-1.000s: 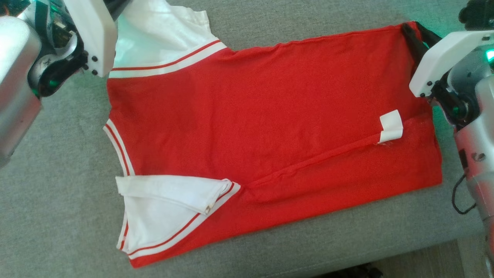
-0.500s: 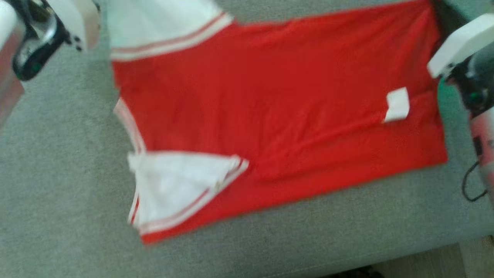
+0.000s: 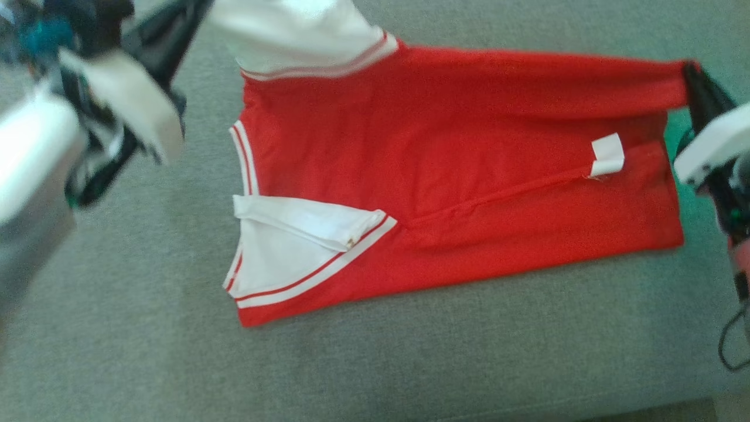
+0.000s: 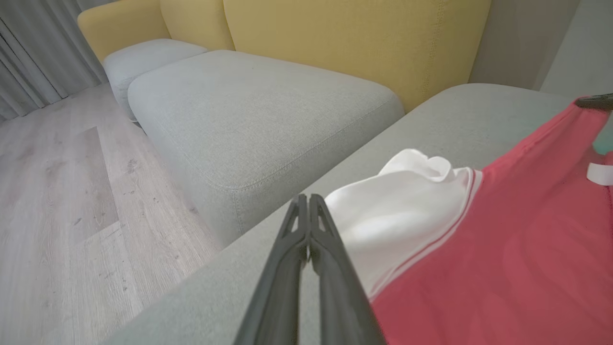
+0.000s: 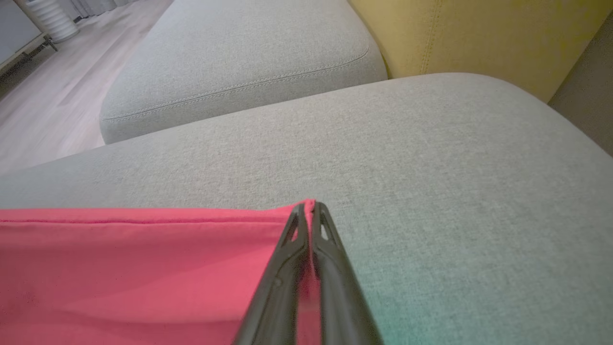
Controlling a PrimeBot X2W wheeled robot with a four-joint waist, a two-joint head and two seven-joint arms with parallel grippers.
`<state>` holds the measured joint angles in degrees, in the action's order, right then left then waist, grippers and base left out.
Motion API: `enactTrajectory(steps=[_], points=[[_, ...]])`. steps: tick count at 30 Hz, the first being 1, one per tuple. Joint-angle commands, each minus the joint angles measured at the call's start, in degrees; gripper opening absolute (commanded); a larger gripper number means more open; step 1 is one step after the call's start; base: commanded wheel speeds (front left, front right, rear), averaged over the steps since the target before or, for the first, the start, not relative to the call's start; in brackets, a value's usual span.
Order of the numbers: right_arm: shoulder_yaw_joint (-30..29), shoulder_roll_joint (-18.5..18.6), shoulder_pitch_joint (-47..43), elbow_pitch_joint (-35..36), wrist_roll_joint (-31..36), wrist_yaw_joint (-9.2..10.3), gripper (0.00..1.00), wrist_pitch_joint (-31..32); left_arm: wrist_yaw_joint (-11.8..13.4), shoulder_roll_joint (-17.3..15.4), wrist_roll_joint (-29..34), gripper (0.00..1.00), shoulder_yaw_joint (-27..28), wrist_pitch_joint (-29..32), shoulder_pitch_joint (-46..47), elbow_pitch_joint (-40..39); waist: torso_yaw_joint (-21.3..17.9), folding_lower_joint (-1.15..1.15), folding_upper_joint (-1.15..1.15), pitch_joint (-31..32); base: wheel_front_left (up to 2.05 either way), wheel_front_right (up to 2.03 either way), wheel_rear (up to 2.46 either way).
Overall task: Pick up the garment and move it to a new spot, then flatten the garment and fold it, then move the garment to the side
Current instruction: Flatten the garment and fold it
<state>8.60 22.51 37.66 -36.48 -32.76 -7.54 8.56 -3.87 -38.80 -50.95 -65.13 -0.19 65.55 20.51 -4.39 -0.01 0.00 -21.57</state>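
Right gripper (image 5: 310, 206) has just clamped onto the garment (image 3: 445, 135) corner at its tips. Left gripper (image 4: 306, 199) clenched, white sleeve (image 4: 402, 206) just beside it — grip unclear — fold likely next.

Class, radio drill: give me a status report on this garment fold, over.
Left gripper jaws shut beside garment sleeve. Right gripper jaws shut on its red corner. Far edge lifted, rest lying on sofa cushion. Nothing in the way.

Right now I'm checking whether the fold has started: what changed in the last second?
The right gripper closed on the garment's far red corner. The left gripper stayed shut beside the white sleeve; the rest still lies flat on the grey cushion.
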Motion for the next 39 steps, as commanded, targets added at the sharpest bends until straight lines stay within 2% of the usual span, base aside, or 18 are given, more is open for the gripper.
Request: enactTrajectory(steps=[1,9,17,21,26,29,30,31,32,33,36,39], points=[[-0.01,1.32,-0.45,2.29,-0.30,0.05,0.00,-0.36,0.83,-3.22,-0.09,0.00,2.53,-0.77,1.48,-1.50,0.91,0.01,0.00,0.98,0.00,0.00,0.00],[-3.40,1.63,-8.68,7.44,-0.15,0.05,0.00,0.07,10.83,-9.79,-0.32,0.00,1.38,-5.74,-12.17,-16.39,2.70,0.01,0.00,3.69,0.00,0.00,0.00],[-6.89,1.45,-17.81,14.13,0.90,0.05,0.00,2.12,20.01,-12.74,-3.17,0.00,0.03,-8.59,-24.15,-28.25,3.84,0.01,0.00,5.13,0.00,0.00,0.00],[-8.73,0.70,-22.09,17.61,1.66,0.05,0.00,3.43,22.45,-12.47,-4.62,0.00,-0.69,-10.12,-28.54,-30.32,4.05,0.01,0.00,5.11,0.00,0.00,0.00],[-10.50,-0.75,-24.93,20.30,2.96,0.05,0.00,4.51,23.61,-10.86,-7.29,0.00,-1.21,-11.57,-33.12,-30.31,3.73,0.01,0.00,4.76,0.00,0.00,0.00],[-11.44,-1.64,-25.55,20.49,3.97,0.05,0.01,4.90,23.42,-9.57,-8.95,0.00,-1.02,-12.36,-35.09,-29.58,3.54,0.01,0.00,4.60,0.00,0.00,0.00],[-11.73,-1.98,-25.66,20.47,4.24,0.05,0.34,5.04,23.22,-9.05,-9.50,0.00,-0.97,-12.56,-35.65,-29.31,3.51,0.01,0.00,4.62,0.00,0.00,0.00],[-12.04,-2.31,-25.78,20.44,4.48,0.05,0.80,5.15,23.04,-8.54,-9.88,0.00,-0.93,-12.76,-36.13,-28.92,3.53,0.01,0.00,4.71,0.00,0.00,0.00],[-12.59,-2.77,-25.91,20.35,4.66,0.05,1.00,5.09,22.90,-7.98,-10.25,0.44,-0.80,-13.00,-36.61,-28.38,3.56,0.01,0.00,4.91,0.00,0.00,0.00],[-13.18,-3.35,-26.07,20.32,4.81,0.05,1.00,4.87,22.84,-7.45,-10.46,1.00,-0.68,-13.23,-37.06,-27.75,3.60,0.01,0.00,5.22,0.00,0.00,0.00],[-14.88,-5.21,-27.28,20.50,5.49,0.05,1.00,4.07,23.60,-5.61,-9.81,1.00,0.26,-14.09,-38.40,-25.80,3.78,0.01,0.00,6.70,0.00,0.00,0.00],[-16.74,-7.60,-29.72,21.62,6.02,0.05,1.00,3.35,26.04,-3.10,-7.88,1.00,2.33,-14.63,-40.34,-24.10,4.12,0.01,0.00,8.70,0.00,0.00,0.00]])
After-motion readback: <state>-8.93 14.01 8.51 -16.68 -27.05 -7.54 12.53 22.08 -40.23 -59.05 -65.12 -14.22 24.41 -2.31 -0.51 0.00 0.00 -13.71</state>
